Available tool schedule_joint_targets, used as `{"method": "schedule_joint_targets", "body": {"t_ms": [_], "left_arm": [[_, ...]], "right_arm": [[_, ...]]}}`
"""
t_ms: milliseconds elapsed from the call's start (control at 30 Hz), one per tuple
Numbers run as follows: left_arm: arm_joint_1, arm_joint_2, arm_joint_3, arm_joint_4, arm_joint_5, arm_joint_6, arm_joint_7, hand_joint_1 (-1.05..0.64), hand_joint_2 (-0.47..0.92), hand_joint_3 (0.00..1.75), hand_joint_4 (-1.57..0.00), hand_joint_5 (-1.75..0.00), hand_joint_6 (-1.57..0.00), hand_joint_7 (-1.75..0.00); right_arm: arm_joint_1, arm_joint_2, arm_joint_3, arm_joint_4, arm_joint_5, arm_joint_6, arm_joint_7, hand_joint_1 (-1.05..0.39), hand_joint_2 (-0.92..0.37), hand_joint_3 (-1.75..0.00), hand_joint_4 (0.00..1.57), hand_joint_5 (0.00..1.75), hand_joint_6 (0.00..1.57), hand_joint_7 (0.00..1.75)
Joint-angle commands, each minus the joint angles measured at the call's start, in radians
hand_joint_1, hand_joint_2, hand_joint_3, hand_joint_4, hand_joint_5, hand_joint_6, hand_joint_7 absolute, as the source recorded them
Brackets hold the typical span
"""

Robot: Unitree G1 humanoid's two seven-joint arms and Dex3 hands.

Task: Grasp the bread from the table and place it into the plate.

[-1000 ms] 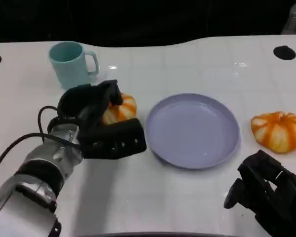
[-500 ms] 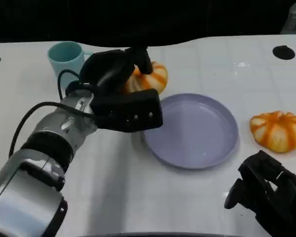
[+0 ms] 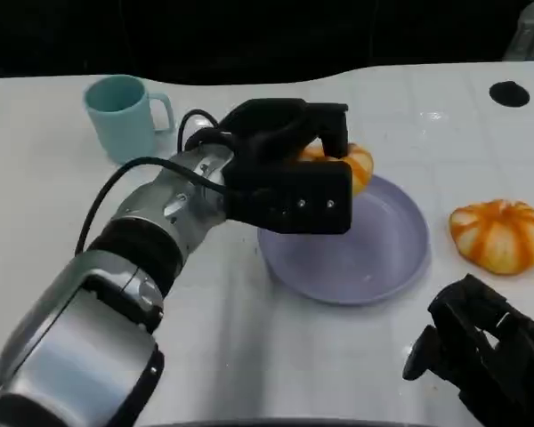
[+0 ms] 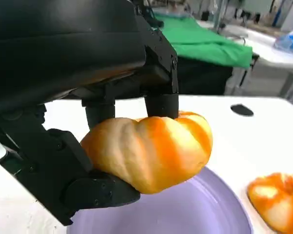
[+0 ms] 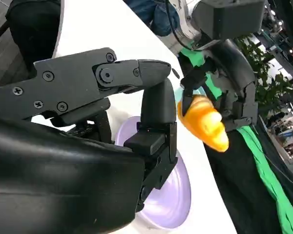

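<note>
Head view: the left hand (image 3: 289, 169) reaches across the desk (image 3: 205, 329), grasping the bread (image 3: 343, 162) lifted above the far left rim of the plate (image 3: 374, 258). Right hand (image 3: 481, 356) hovers still above the near edge, fingers curled on nothing. A second bread (image 3: 498, 233) lies right of the plate; a mug (image 3: 122, 116) stands far left.
</note>
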Motion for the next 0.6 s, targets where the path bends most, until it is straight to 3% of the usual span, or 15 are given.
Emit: {"method": "schedule_joint_targets", "body": {"t_ms": [33, 400, 433, 500, 533, 600], "left_arm": [[-0.026, -0.022, -0.024, 0.029, 0.019, 0.028, 0.007, -0.16, 0.53, 0.94, -0.87, -1.75, -0.70, -1.75], [-0.018, -0.073, -0.042, 0.077, 0.032, 0.079, 0.020, -0.16, 0.60, 0.83, -0.86, -1.75, -0.68, -1.75], [-0.016, -0.077, -0.041, 0.081, 0.032, 0.078, 0.023, -0.14, 0.60, 0.70, -0.84, -1.75, -0.70, -1.65], [-0.013, -0.083, -0.040, 0.088, 0.031, 0.082, 0.020, -0.13, 0.61, 0.60, -0.83, -1.75, -0.72, -1.60], [-0.013, -0.086, -0.040, 0.090, 0.030, 0.084, 0.017, -0.16, 0.69, 0.43, -0.78, -1.57, -0.78, -1.09], [-0.012, -0.089, -0.039, 0.093, 0.030, 0.087, 0.013, -0.17, 0.81, 0.18, -0.76, -1.46, -0.96, -0.55]], "right_arm": [[0.006, -0.007, -0.003, -0.012, 0.004, -0.011, 0.008, -0.54, -0.92, -0.25, 0.65, 1.75, 0.53, 1.62], [0.007, 0.000, -0.002, -0.013, 0.010, -0.010, 0.010, -0.54, -0.92, -0.23, 0.65, 1.75, 0.55, 1.57], [0.007, 0.001, -0.002, -0.013, 0.012, -0.009, 0.009, -0.53, -0.92, -0.23, 0.65, 1.75, 0.55, 1.57], [0.007, 0.001, -0.001, -0.015, 0.011, -0.008, 0.007, -0.53, -0.92, -0.22, 0.65, 1.75, 0.55, 1.57], [0.007, 0.001, 0.000, -0.016, 0.009, -0.008, 0.007, -0.53, -0.92, -0.22, 0.65, 1.75, 0.55, 1.57], [0.008, 0.000, 0.000, -0.016, 0.007, -0.008, 0.006, -0.54, -0.92, -0.22, 0.65, 1.75, 0.55, 1.57]]}}
